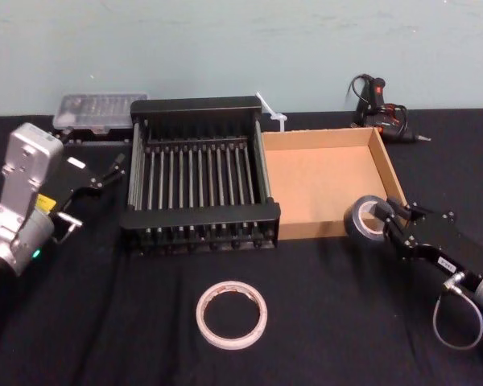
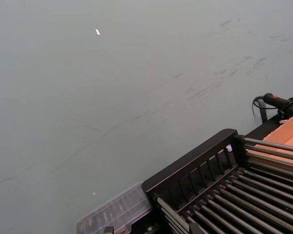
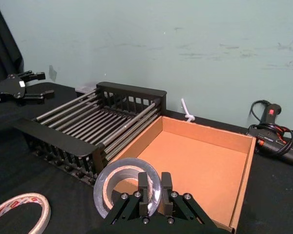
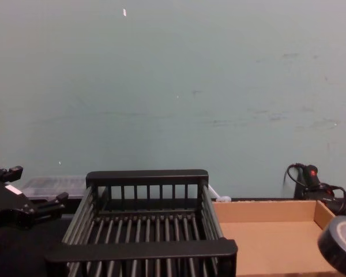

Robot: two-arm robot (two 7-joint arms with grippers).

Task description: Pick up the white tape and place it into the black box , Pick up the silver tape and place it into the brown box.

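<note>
The silver tape (image 1: 362,218) is a thick grey roll, and my right gripper (image 1: 384,215) is shut on its wall. It hangs at the front right corner of the brown box (image 1: 326,181). In the right wrist view the fingers (image 3: 143,191) pinch the silver tape (image 3: 103,191) just in front of the brown box's near wall (image 3: 241,195). The white tape (image 1: 232,314) lies flat on the black cloth in front of the black box (image 1: 200,211). My left gripper (image 1: 105,173) hovers open, left of the black box. In the chest view the silver tape (image 4: 341,242) is at the lower right.
A clear plastic case (image 1: 99,111) sits behind the black box at the back left. A glue gun with cables (image 1: 382,108) lies behind the brown box. A white zip tie (image 1: 272,112) sticks up between the boxes. The wall stands close behind the table.
</note>
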